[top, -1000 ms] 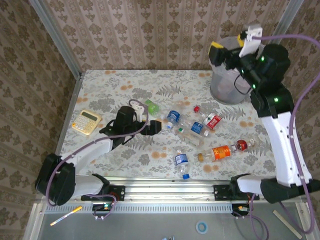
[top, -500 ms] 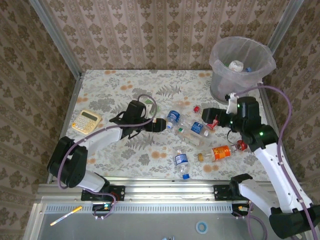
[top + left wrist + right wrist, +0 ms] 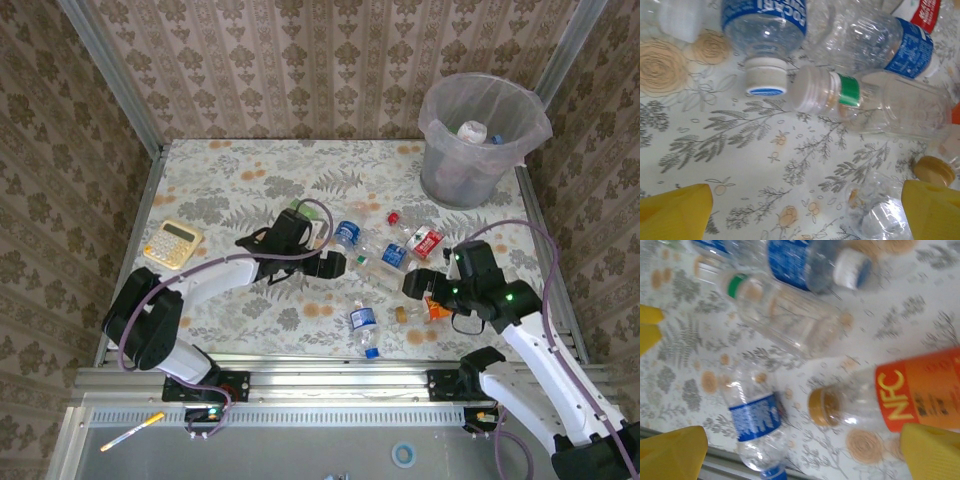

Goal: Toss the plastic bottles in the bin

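The left gripper (image 3: 803,212) stands wide open, with nothing held between its yellow fingers (image 3: 675,212), low above the flowered table (image 3: 740,165). Just inside its right finger lies a crumpled clear bottle (image 3: 874,210), seen only in part; I cannot tell if it touches the finger. A little ahead of the gripper lies a clear bottle with a green band (image 3: 890,107), on its side, its white cap toward the left. Behind this one lies a blue-label bottle (image 3: 765,17), with its cap turned toward the gripper.

The right gripper (image 3: 802,455) is also wide open and holds nothing. Just ahead of its right finger lies the orange bottle (image 3: 912,392), on its side, its gold cap pointing left. Ahead of its left finger lies a small bottle with a blue wrap (image 3: 755,422).

From above, the two grippers face each other across the group of bottles. The bin (image 3: 455,175) stands well apart from both, beyond the right gripper at the far right corner, with some bottles inside. A yellow calculator (image 3: 172,243) lies behind the left arm.
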Robot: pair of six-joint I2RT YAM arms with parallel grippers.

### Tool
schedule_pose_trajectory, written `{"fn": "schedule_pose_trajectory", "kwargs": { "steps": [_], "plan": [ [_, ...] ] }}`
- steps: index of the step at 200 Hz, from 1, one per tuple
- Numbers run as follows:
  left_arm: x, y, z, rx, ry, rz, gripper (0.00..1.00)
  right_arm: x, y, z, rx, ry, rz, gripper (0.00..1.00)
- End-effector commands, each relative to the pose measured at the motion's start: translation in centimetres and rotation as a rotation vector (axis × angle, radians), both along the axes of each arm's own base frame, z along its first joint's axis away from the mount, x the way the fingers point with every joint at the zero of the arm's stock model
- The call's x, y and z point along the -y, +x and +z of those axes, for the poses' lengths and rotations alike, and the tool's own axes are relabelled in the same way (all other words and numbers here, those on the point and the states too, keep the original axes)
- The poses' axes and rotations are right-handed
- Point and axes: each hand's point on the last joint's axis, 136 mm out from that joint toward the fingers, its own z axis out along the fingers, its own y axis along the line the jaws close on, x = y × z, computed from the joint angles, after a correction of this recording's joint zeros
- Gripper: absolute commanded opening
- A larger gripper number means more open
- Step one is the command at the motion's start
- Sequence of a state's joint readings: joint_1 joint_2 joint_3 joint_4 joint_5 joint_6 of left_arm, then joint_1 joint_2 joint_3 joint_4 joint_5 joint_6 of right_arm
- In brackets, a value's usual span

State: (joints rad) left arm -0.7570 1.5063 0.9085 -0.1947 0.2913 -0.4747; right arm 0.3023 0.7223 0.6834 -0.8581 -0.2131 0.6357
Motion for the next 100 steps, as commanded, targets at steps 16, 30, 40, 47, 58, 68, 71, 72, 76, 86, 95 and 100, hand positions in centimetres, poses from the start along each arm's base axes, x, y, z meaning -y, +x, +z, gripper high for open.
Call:
{"fn": "schedule_pose_trajectory", "kwargs": {
  "steps": [16, 30, 40, 47, 58, 68, 71, 72, 76, 86, 95, 100],
  "plan": [
    [0.6, -1.1, 0.6, 0.03, -0.021, -0.052, 0.97, 2.4, -3.4, -3.8, -0.188, -0.036, -0.197, 1.0],
    [0.7, -1.1, 0.8, 0.033, -0.03, -0.054, 0.97, 2.8, -3.7, -4.5, -0.214, -0.045, -0.235, 1.0],
    [0.8, -1.0, 0.9, 0.039, -0.033, -0.056, 0.97, 2.8, -3.5, -4.9, -0.217, -0.043, -0.252, 1.0],
    [0.9, -1.0, 0.9, 0.042, -0.036, -0.059, 0.97, 2.9, -3.2, -5.1, -0.216, -0.042, -0.268, 1.0],
    [1.0, -0.9, 1.1, 0.049, -0.039, -0.064, 0.97, 2.8, -2.7, -5.5, -0.215, -0.036, -0.288, 1.0],
    [1.1, -0.9, 1.2, 0.052, -0.039, -0.066, 0.97, 2.7, -2.2, -5.8, -0.213, -0.027, -0.305, 1.0],
    [1.1, -0.9, 1.2, 0.053, -0.038, -0.067, 0.97, 2.7, -2.0, -5.9, -0.213, -0.025, -0.311, 1.0],
    [1.1, -0.9, 1.2, 0.054, -0.039, -0.068, 0.97, 2.7, -2.0, -6.0, -0.214, -0.025, -0.312, 1.0],
    [1.0, -0.9, 1.2, 0.054, -0.038, -0.068, 0.97, 2.7, -1.8, -6.2, -0.216, -0.024, -0.319, 1.0],
    [1.0, -0.8, 1.2, 0.058, -0.038, -0.067, 0.97, 2.7, -1.5, -6.8, -0.228, -0.025, -0.334, 1.0],
    [0.9, -0.9, 1.1, 0.06, -0.033, -0.068, 0.97, 2.7, -1.3, -7.3, -0.237, -0.028, -0.35, 1.0],
    [0.8, -0.9, 1.0, 0.059, -0.03, -0.066, 0.97, 2.9, -1.1, -7.5, -0.237, -0.032, -0.361, 1.0]
  ]
}}
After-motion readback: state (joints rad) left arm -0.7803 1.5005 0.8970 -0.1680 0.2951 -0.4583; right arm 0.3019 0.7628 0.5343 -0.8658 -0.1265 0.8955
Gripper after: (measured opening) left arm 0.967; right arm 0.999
